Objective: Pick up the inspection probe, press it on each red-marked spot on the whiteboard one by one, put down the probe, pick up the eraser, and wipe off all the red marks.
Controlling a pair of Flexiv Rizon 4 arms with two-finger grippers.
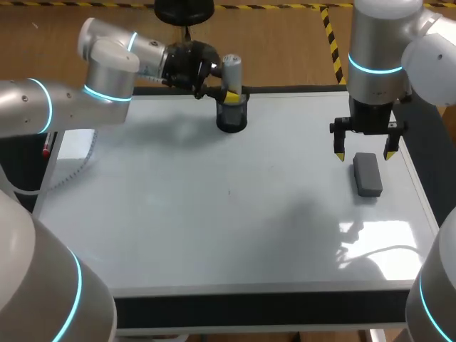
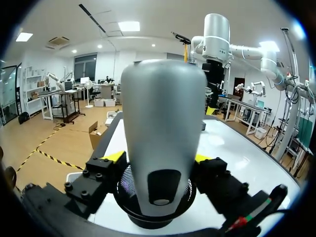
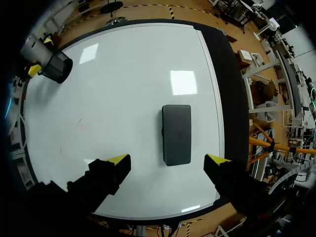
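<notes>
Probe (image 2: pixel 163 123): loose in my left claw (image 2: pixel 158 158), in its cup (image 2: pixel 155 219) (set-down, I judge).
Eraser (image 3: pixel 176 128): under my open right claw (image 3: pixel 167 159); descend, grip.

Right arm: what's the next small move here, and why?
Probably lower the right gripper onto the eraser and close: it hangs open above it, fingers either side, while the left gripper has opened around the probe standing in its black cup.

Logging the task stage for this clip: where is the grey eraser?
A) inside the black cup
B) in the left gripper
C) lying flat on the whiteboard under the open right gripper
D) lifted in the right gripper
C: the eraser lies flat on the whiteboard, with the right gripper open above it and neither finger touching it.
</notes>
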